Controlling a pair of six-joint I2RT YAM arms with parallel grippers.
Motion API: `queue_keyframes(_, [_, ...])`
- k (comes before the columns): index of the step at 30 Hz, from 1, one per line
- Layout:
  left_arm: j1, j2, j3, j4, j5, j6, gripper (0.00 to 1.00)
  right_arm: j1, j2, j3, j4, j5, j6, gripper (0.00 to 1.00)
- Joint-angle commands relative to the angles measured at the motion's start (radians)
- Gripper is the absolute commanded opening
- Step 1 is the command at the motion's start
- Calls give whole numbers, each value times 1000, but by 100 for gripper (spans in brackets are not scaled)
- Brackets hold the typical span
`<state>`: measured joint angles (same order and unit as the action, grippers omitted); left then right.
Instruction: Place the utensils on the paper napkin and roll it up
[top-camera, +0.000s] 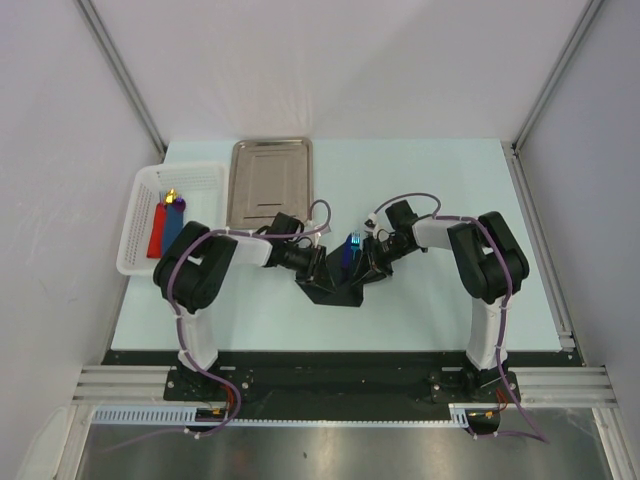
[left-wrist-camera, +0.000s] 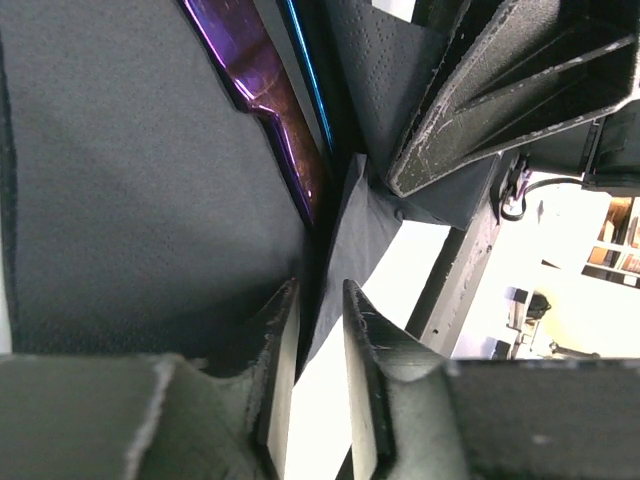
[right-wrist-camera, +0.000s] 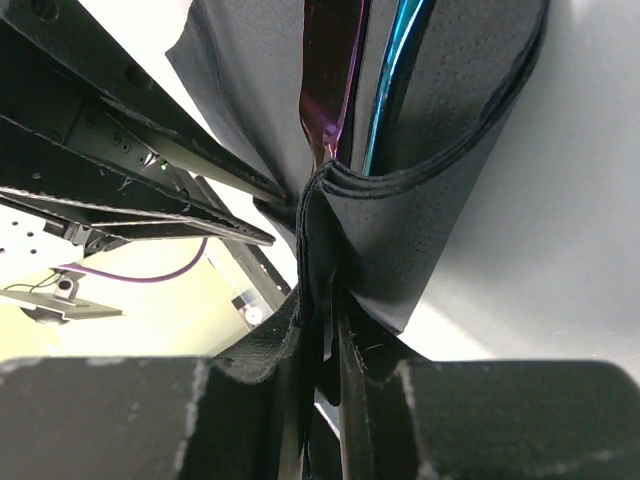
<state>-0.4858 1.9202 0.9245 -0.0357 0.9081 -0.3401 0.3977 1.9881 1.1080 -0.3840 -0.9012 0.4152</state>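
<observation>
The right claw (right-wrist-camera: 320, 330) pinches a folded edge of the napkin (right-wrist-camera: 440, 130) tight. The left claw (left-wrist-camera: 318, 330) stands slightly parted around another edge. Inside the fold, the purple utensil (right-wrist-camera: 325, 70) and blue utensil (right-wrist-camera: 395, 80) lie side by side. Both point toward the far edge of the tabletop (top-camera: 430, 170), near its middle.

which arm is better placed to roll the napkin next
Probably left: left claw stands open at the paper napkin edge, free to fold; right claw pinches the fold around the utensils.
</observation>
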Motion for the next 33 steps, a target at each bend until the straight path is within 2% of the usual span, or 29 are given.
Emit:
queue_keyframes(1, [-20, 19, 37, 19, -9, 7, 25, 9, -9, 36, 11, 5, 7, 19])
queue_keyframes(5, [-34, 33, 56, 20, -15, -2, 18, 7, -11, 42, 13, 2, 17, 19])
queue_keyframes(9, [-36, 37, 57, 8, -41, -13, 7, 12, -21, 49, 14, 7, 22, 19])
queue_keyframes(14, [-34, 42, 56, 0, -55, -22, 0, 24, -18, 58, 19, 7, 34, 17])
queue_keyframes(19, [-34, 49, 60, 3, -55, -23, 0, 43, -15, 59, 36, 13, 54, 13])
queue_keyframes(33, [-33, 56, 65, -1, -58, -19, 0, 64, 46, 82, 123, -11, 157, 11])
